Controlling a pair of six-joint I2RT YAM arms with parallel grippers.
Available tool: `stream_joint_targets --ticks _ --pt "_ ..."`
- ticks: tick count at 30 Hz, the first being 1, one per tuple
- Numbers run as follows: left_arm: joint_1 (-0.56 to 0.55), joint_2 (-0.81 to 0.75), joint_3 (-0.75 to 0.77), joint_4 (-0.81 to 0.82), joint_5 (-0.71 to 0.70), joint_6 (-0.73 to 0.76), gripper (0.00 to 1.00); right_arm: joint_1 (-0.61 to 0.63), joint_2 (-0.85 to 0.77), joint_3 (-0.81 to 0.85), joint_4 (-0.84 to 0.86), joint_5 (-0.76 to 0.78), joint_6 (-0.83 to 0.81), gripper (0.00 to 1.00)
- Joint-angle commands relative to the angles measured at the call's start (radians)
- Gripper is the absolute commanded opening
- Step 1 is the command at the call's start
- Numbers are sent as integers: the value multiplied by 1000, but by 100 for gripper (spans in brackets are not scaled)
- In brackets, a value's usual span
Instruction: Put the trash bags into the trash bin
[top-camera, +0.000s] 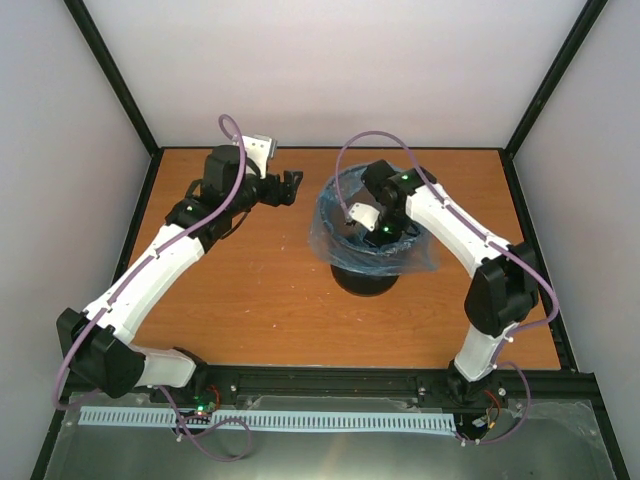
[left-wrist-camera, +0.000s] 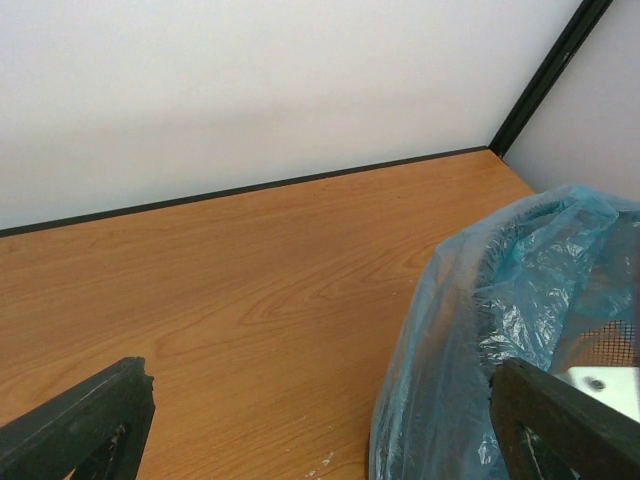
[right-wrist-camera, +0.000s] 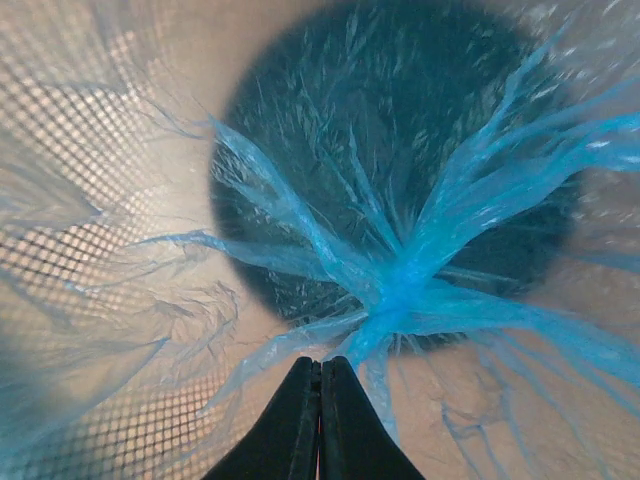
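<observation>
Right claw tips pressed together, nothing pinched, deep inside bin; bag bunches straight ahead on its floor, edge draped over rim. Left claw wide open, empty, just left of bin.

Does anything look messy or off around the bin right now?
The bag drapes unevenly outside the bin, flaring out on the right; inside, its film is gathered into a tight bunch. Nothing spilled.
</observation>
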Motion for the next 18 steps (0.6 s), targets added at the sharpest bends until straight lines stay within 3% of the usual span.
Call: stream_joint_targets --ticks 1,18 --pt "7 -21 0 30 24 -20 93 9 -58 39 -28 4 12 3" --pt "6 -13 -3 27 32 -17 93 9 -71 173 -44 -33 11 3"
